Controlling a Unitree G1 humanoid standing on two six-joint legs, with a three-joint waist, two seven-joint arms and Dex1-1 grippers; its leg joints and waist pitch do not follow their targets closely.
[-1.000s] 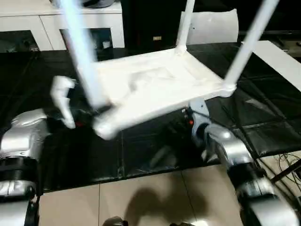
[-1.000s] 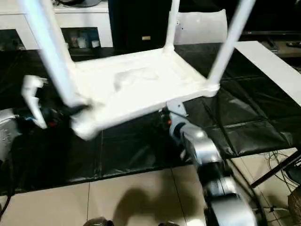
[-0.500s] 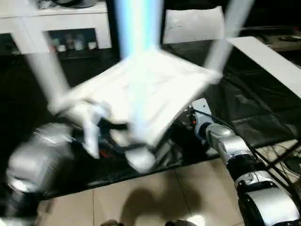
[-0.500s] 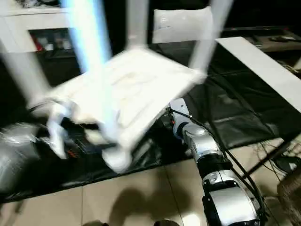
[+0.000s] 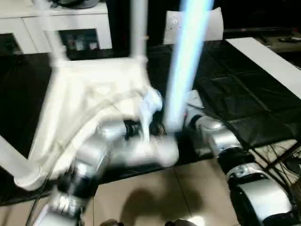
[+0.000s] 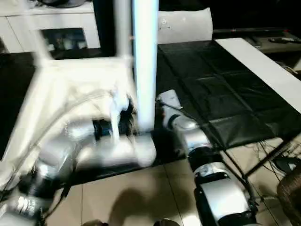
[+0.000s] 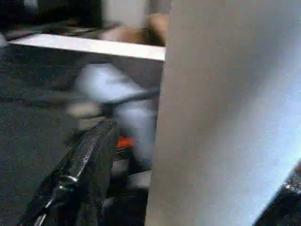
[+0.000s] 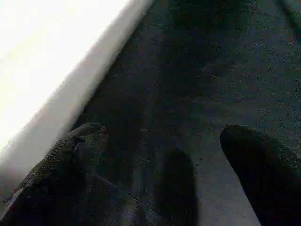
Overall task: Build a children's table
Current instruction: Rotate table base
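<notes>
The left gripper (image 5: 149, 123) clamps the near table leg (image 5: 186, 61), forearm slanting toward two o'clock. At three o'clock, the right gripper (image 8: 162, 155) stands spread, empty, beside the upturned table top (image 5: 89, 101), which lies on the black mat (image 5: 235, 84).

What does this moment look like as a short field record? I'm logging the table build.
table top: white top, underside up, on the black mat
legs: standing up from corner sockets; near leg tall in front
left gripper: around the near leg
right gripper: open, nothing between its fingers, over the mat beside the top's edge
</notes>
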